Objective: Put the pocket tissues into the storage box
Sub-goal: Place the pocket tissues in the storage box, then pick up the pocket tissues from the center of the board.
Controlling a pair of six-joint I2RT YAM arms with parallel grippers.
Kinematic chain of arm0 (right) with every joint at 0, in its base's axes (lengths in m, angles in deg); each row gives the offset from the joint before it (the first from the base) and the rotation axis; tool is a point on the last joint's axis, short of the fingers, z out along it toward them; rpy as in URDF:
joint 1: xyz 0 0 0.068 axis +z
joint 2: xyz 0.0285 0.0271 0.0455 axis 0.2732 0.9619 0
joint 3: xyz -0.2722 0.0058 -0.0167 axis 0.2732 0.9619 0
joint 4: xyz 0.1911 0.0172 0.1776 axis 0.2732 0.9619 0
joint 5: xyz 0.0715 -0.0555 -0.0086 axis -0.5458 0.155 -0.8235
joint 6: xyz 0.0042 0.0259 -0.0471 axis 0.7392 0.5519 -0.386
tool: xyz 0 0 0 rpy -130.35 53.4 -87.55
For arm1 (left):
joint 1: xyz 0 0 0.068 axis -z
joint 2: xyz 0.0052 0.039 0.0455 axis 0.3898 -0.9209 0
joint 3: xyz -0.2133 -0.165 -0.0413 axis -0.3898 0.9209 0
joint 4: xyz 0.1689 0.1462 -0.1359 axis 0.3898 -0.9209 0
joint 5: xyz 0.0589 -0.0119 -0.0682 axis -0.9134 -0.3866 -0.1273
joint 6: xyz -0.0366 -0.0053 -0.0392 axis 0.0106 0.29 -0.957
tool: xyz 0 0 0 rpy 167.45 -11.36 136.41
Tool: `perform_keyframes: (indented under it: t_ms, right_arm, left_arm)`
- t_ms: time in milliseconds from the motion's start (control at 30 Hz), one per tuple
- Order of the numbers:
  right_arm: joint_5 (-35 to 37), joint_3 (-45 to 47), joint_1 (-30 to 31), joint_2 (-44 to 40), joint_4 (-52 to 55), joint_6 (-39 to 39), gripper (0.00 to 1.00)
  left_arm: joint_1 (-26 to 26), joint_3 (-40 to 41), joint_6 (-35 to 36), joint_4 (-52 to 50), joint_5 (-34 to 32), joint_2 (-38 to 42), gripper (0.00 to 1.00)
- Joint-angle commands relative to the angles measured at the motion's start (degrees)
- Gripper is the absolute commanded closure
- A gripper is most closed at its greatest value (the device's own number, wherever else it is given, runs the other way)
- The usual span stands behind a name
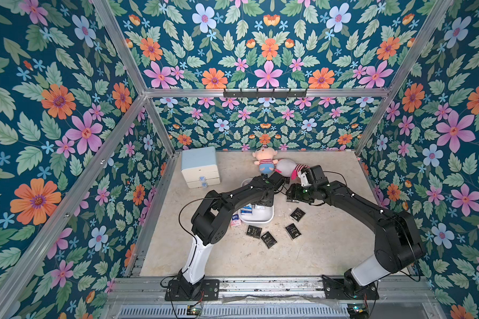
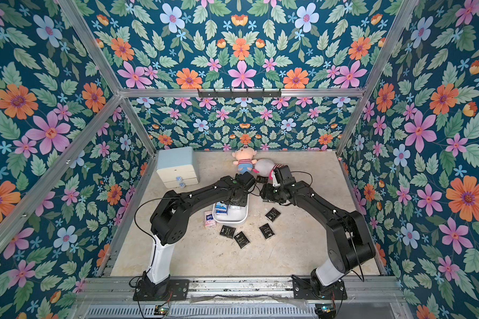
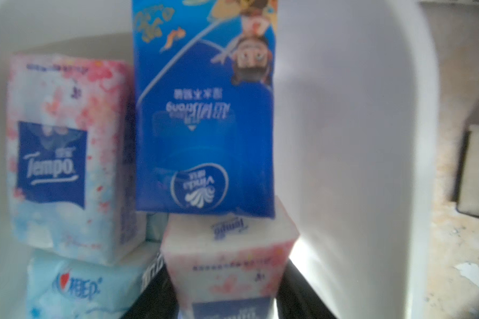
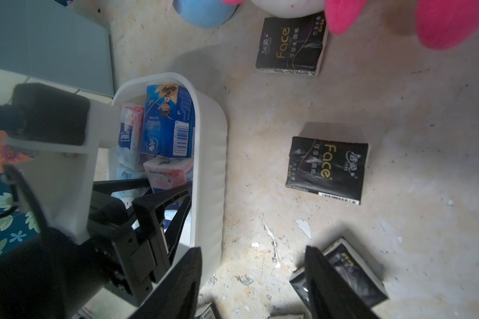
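The white storage box (image 1: pixel 256 219) (image 4: pixel 210 165) stands mid-table with several pocket tissues in it: a blue packet (image 3: pixel 205 110), a pink-and-white one (image 3: pixel 64 154) and a light blue one (image 3: pixel 78 287). My left gripper (image 3: pixel 224 276) reaches down into the box. A pink-and-white packet (image 3: pixel 230 256) rests on the pile between its fingers, and a strip of light shows beside one finger. My right gripper (image 4: pixel 252 265) hangs open and empty over the floor beside the box. Black packets (image 4: pixel 327 169) (image 4: pixel 292 45) (image 1: pixel 293 231) lie around. A pink packet (image 1: pixel 235 221) lies at the box's left.
A cream cabinet with a light blue top (image 1: pixel 199 167) stands at the back left. Two plush dolls (image 1: pixel 264 160) (image 1: pixel 288 167) lie at the back, near my right wrist. Floral walls and aluminium posts enclose the table. My left arm arches over the box.
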Motion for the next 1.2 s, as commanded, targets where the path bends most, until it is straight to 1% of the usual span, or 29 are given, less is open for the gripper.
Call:
perform_keyframes:
  t_ms: [0, 200, 367, 467, 567, 667, 767, 933, 1167]
  right_arm:
    - [-0.33, -0.03, -0.10, -0.19, 0.69, -0.92, 0.36]
    - [-0.77, 0.01, -0.11, -0.02, 0.39, -1.00, 0.36]
    - [-1.05, -0.12, -0.11, 0.53, 0.37, -1.09, 0.36]
    - [-1.48, -0.21, -0.07, 0.93, 0.37, -1.18, 0.36]
    - [-1.98, -0.47, -0.12, 1.30, 0.37, -1.19, 0.36]
    - [-2.13, -0.87, -0.12, 1.58, 0.59, -1.35, 0.36]
    - [-2.41, -1.31, -0.07, 2.00, 0.92, -1.53, 0.36]
    - [-2.60, -2.38, -0.12, 2.55, 1.71, -1.88, 0.36]
    - [-2.55, -3.89, -0.07, 3.16, 3.02, -2.24, 0.36]
  left_arm:
    - [-0.10, -0.89, -0.75, -2.60, -1.27, 0.44, 0.41]
    - [-0.05, -1.84, -2.29, -3.43, -0.68, 3.33, 0.35]
    - [-0.03, -1.48, -3.57, -3.10, 0.46, 7.53, 0.26]
    - [-0.09, 0.02, -4.39, -1.69, 0.67, 11.14, 0.20]
    - [-0.24, 3.20, -6.00, -0.12, -0.34, 15.29, 0.16]
    - [-0.66, 8.09, -7.93, 1.56, -1.97, 20.32, 0.13]
    - [-2.04, 14.89, -9.80, 3.82, -2.61, 25.82, 0.11]
    - [-6.28, 27.32, -12.38, 7.56, -0.59, 34.75, 0.11]
    - [-13.69, 41.85, -13.89, 13.58, 3.08, 43.03, 0.12]
